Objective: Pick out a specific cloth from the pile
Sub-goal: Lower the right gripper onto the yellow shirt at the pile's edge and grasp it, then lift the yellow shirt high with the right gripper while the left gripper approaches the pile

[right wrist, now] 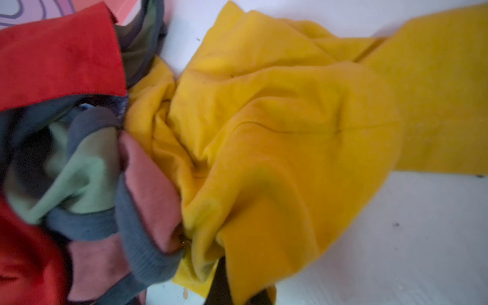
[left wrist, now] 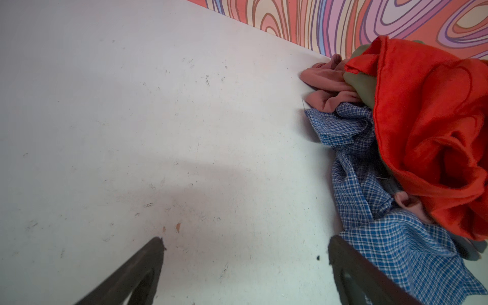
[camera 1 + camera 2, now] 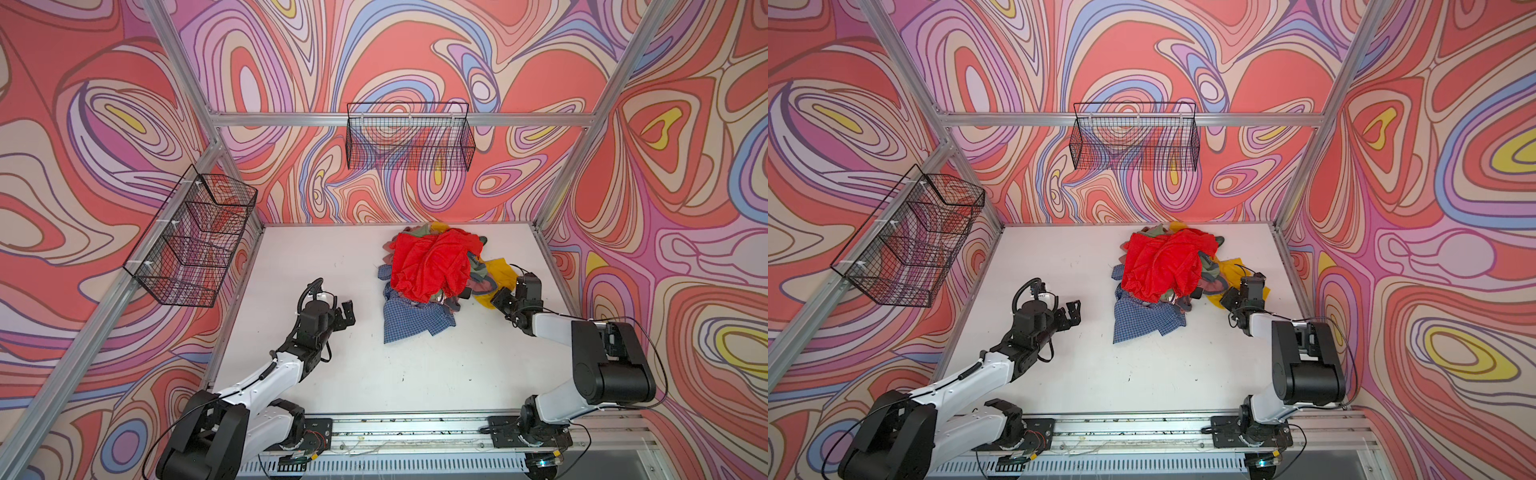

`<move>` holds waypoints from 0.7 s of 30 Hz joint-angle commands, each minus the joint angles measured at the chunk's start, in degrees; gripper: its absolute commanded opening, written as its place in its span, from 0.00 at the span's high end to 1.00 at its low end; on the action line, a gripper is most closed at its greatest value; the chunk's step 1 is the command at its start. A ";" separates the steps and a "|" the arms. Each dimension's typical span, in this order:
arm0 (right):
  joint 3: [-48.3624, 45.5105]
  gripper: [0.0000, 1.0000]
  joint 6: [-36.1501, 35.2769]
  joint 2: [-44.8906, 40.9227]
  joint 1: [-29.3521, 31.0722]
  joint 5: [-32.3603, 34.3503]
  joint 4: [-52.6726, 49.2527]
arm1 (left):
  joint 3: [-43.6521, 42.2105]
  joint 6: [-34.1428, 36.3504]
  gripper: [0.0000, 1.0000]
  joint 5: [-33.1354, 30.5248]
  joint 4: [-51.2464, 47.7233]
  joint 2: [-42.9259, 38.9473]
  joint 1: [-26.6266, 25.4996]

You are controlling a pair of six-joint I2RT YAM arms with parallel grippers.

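The left fingers [image 3: 348, 311] are held spread wide over bare worktop [image 3: 332, 374], well apart from the pile [image 3: 432, 266]. The right fingers [image 1: 219, 285] are clenched on a near fold of the cloth [image 1: 277, 132]. The cloth is seen at the pile's right edge, its inner side tucked under other garments. Its length runs onward from the grip, so a pull away from the pile is judged necessary.

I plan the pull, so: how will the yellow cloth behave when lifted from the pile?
Probably floppy and light: the yellow cloth lies in soft wrinkles. It may drag neighbours, since one part seems tucked under the pile.
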 commanded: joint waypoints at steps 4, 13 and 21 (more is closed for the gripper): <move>-2.85 1.00 -5.19 -8.97 -0.19 -7.87 8.06 | 3.87 -0.84 0.01 0.38 -2.51 2.89 -1.18; 0.75 1.00 -8.89 -19.14 -0.14 -12.63 0.88 | 6.17 -1.10 0.01 -0.02 -1.59 7.23 -4.68; 8.37 1.00 -10.23 -22.92 -0.14 -15.93 -5.27 | 10.45 -1.83 0.01 -0.66 -1.97 12.69 -8.98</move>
